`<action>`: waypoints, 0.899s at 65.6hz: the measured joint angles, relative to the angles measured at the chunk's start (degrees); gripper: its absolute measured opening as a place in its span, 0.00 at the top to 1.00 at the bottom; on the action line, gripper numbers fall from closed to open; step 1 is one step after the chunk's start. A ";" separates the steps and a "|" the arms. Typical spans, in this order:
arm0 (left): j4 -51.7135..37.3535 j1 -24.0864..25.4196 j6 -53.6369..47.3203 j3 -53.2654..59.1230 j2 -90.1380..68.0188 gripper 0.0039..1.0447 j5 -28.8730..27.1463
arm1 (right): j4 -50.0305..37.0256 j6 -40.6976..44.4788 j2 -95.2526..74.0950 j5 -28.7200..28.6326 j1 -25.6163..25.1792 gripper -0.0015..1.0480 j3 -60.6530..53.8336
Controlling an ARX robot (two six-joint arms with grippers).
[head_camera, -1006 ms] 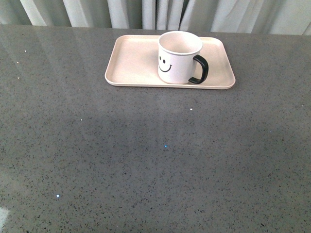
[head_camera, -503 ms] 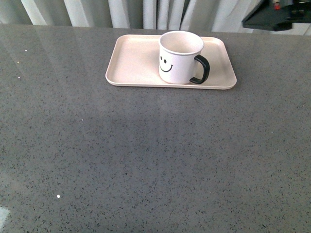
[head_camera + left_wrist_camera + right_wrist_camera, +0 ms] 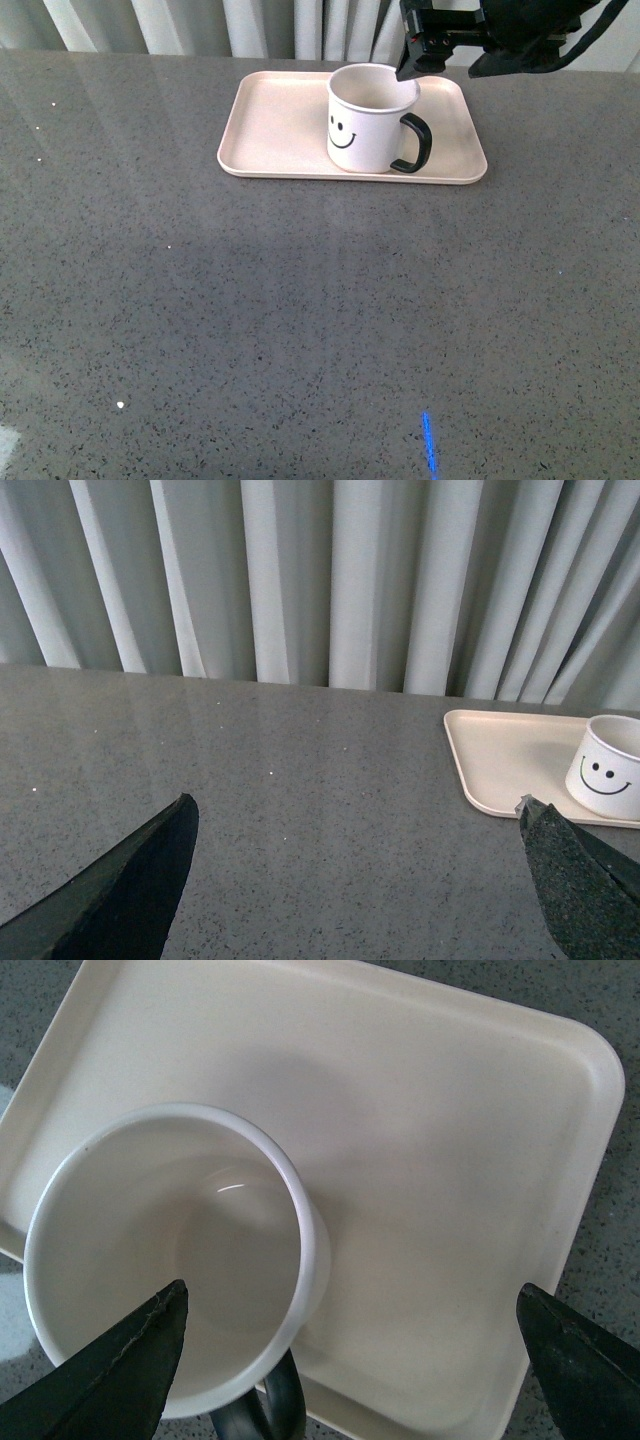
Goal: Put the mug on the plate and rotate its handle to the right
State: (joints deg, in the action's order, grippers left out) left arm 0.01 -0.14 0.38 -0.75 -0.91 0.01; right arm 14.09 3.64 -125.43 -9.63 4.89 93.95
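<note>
Mug stands upright on the plate, right of centre & near the plate's front rim; smiley faces the robot; handle sticks out to the right, angled a little twd the robot. So placing looks done; what's left, by my read, is at most a small twist to square the handle to the right.

Right gripper hangs above the mug, jaws spread wide, nothing btwn them; in the wrist view one fingertip sits over the mug's mouth, the other out by the plate's edge; no contact w/ mug or plate as far as I can tell. Left gripper is likewise spread wide & empty, over the grey speckled countertop, well apart from the plate, which lies off to its right; no role in this step.

Doing it well:
- Come straight down, one finger inside the rim & one outside, on a wall away from the handle loop.
- Grip lightly; the glazed wall is prob. slippery.
- Turn abt the mug's own axis w/o dragging, since the front rim is close.
- The plate may slide on the smooth top, so no sideways push.
- Small angle only; overshoot swings the handle twd the back.
- Let go, then rise vertically so the fingers don't nudge the rim.
</note>
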 joint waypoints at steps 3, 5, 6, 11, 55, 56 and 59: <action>0.00 0.00 0.00 0.00 0.00 0.09 0.00 | 0.66 -0.20 -0.83 0.02 0.31 0.09 1.29; 0.00 0.00 0.00 0.00 0.00 0.09 0.00 | 1.05 -0.28 -1.38 0.24 0.50 0.09 2.05; 0.00 0.00 0.00 0.00 0.00 0.09 0.00 | 1.14 -0.35 -1.51 0.28 0.57 0.09 2.29; 0.00 0.00 0.00 0.00 0.00 0.09 0.00 | 2.08 -0.66 -2.82 0.70 1.05 0.09 4.00; 0.00 0.00 0.00 0.00 0.00 0.09 0.00 | 4.85 -2.80 -7.56 3.02 2.69 0.10 7.21; 0.00 0.00 0.00 0.00 0.00 0.09 0.00 | 4.92 -2.82 -7.63 3.02 2.69 0.11 7.28; 0.00 0.00 0.00 0.00 0.00 0.09 0.00 | 4.94 -2.80 -7.65 3.08 2.69 0.17 7.32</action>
State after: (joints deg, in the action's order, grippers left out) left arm 0.01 -0.14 0.38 -0.75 -0.91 0.01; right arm 19.03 0.84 -133.08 -6.55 7.57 101.27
